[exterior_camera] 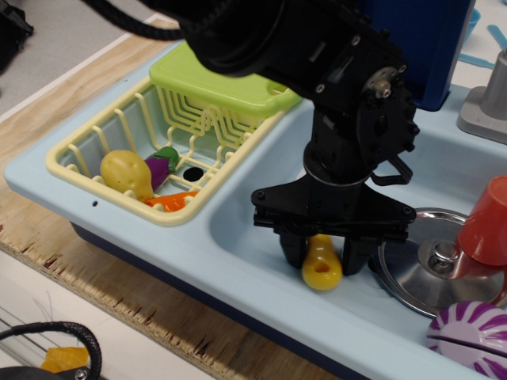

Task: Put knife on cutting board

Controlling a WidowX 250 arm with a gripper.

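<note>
Here the black robot gripper (pixel 321 257) sits low in the pale blue plastic sink basin (pixel 238 226), its two dark fingers (pixel 291 247) closed in against the chunky yellow handle of the small toy plastic knife (pixel 321 265), so the pincer is clenched on the knife. Only the rounded handle end with its hole shows below and between the fingers; the white blade is hidden behind the gripper body. The lime-green rectangular plastic cutting board (pixel 214 79) lies well apart from the knife, up at the far left, resting on top of the raised end of the pale yellow slatted dish rack (pixel 95 138); its right end is partly covered by the arm. Inside the rack lie a yellow toy pear-like fruit (pixel 125 172), a purple and green toy vegetable (pixel 161 165) and an orange toy carrot (pixel 170 199). To the right of the gripper, a round silver metal lid with a knob (pixel 432 265) rests in the basin, just beside a red plastic cup (pixel 487 222), and a purple and white striped ball (pixel 471 336) sits near the lower right corner.
</note>
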